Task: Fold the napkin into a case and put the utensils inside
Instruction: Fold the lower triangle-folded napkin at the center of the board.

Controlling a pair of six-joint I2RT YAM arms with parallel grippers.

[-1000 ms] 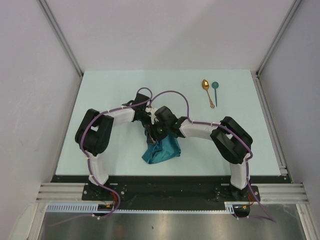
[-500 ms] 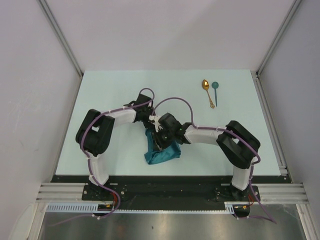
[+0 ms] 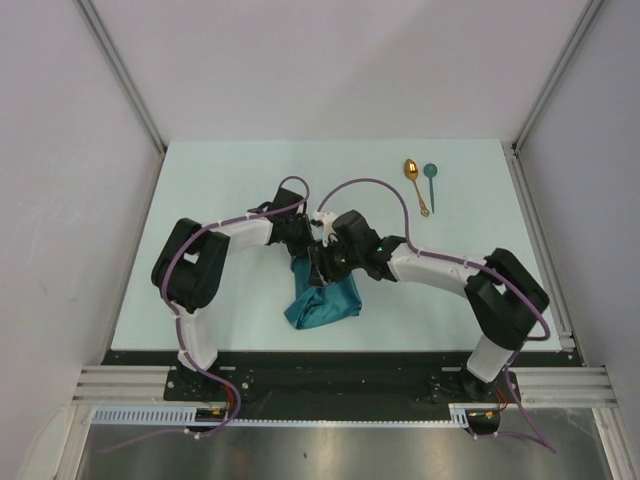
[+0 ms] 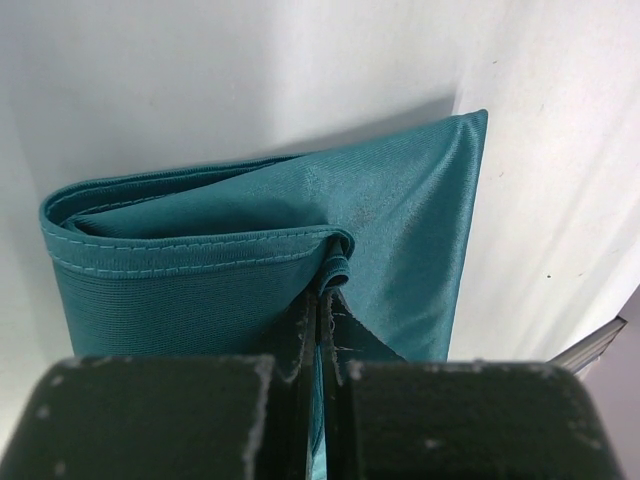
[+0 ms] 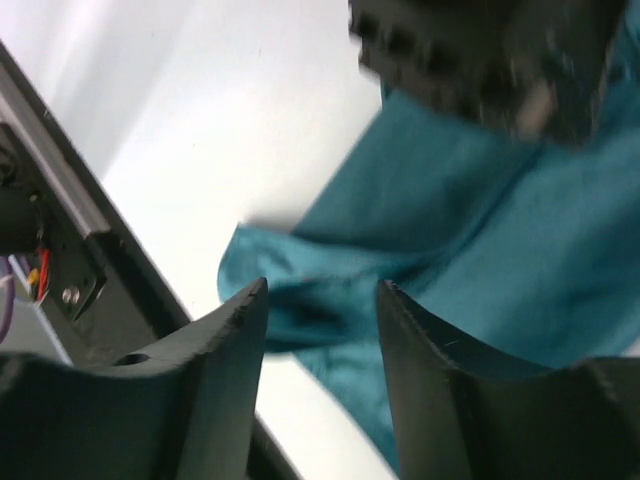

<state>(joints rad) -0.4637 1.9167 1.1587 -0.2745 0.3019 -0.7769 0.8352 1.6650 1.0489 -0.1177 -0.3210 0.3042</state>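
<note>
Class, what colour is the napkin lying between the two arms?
Plain teal napkin, shown best in the left wrist view.

Bright, even light — right wrist view blurred, soft shadow behind the napkin (image 4: 400, 230).

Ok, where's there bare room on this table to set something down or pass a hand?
Bare table across the far left, between the left arm and the gold spoon. Also far right, beyond the teal spoon. Crowded mid-table: the left tool and right tool meet at the napkin.
</note>
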